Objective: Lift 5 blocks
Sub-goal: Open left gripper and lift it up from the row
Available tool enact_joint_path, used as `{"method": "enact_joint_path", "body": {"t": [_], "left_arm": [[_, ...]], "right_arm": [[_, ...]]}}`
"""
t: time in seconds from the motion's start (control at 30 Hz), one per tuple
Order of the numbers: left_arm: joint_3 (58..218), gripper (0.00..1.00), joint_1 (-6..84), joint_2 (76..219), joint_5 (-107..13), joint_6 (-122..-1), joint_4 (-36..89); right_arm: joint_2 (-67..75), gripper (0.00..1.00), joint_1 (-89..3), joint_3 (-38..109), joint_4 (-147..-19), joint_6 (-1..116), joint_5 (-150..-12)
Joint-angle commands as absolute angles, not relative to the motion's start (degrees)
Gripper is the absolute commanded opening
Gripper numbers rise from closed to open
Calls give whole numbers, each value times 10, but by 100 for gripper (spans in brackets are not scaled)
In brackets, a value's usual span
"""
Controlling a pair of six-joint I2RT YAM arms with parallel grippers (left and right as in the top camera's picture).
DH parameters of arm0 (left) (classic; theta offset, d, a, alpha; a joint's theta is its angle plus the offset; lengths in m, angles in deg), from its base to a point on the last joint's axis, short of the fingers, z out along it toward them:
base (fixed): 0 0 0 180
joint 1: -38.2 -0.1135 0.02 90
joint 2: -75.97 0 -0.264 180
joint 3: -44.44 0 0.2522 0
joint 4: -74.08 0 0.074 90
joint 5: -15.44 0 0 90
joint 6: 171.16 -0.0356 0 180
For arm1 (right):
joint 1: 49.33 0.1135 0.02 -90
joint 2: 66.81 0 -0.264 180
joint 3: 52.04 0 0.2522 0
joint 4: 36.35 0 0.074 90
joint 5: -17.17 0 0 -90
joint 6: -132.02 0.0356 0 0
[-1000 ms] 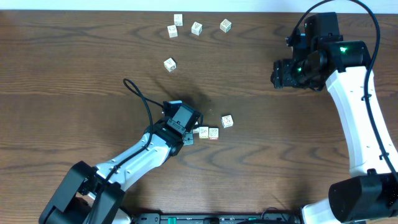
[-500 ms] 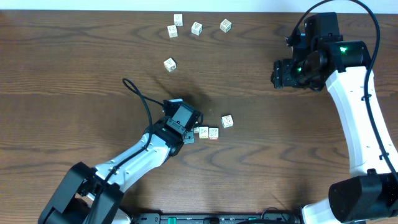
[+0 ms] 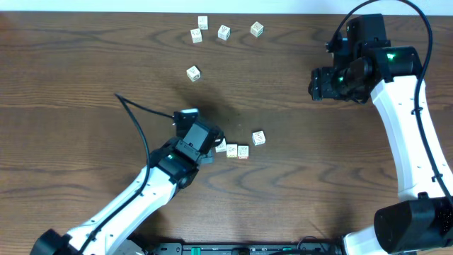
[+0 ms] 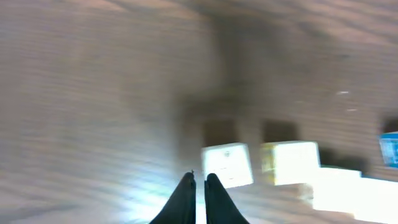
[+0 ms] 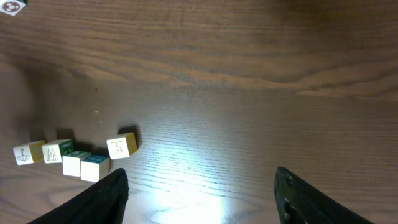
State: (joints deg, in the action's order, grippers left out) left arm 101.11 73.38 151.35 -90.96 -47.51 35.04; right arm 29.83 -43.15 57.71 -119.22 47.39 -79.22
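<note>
The left gripper (image 3: pixel 214 144) hangs low over the dark brown wood-grain worktop (image 3: pixel 85 64), its two black fingers (image 4: pixel 184 198) pinched together tip to tip. Its own blurred wrist view shows nothing caught between them. Below those tips lie some of the tiny cream-white wooden blocks with printed coloured faces. The nearest block (image 3: pixel 222 146) is on the worktop below the fingertips, clear of them. A second block (image 3: pixel 232 150) and a third block (image 3: pixel 243 151) sit side by side just beyond it. A fourth block (image 3: pixel 258 137) stands a little apart, farther out from the gripper and turned askew. Well away from this gripper, near the far edge of the worktop, is a loose cluster of four blocks (image 3: pixel 224 32). A lone block (image 3: pixel 192 73) rests between that cluster and the gripper. A thin black cable (image 3: pixel 138 110) arcs out from the left arm behind the gripper. The right gripper (image 3: pixel 316 85) is well clear of the row at the left gripper, its dark fingers (image 5: pixel 112 194) spread wide with only bare worktop between them. In its wrist view five blocks (image 5: pixel 121 147) are grouped close beside one finger, and one more block (image 5: pixel 12 6) lies far ahead of it.
</note>
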Motion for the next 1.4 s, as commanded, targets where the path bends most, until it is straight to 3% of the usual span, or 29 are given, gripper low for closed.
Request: {"method": "enact_joint_path", "body": {"t": [0.0,0.53,1.07,1.37], "left_arm": [[1018,7,729,1515,-967,-467,331],[1010,7,693,1665,-880,-453,416],[1010,7,693,1673,-810,-455,463],[1010,7,693,1673,-810,-483,463]], "right_arm": [[294,70,-433,583,-1191,466,-787],[294,66,-433,583,-1198,466,-787],[294,66,-433,583,-1198,466,-787],[295,58,-431,582,-1196,484,-797]]}}
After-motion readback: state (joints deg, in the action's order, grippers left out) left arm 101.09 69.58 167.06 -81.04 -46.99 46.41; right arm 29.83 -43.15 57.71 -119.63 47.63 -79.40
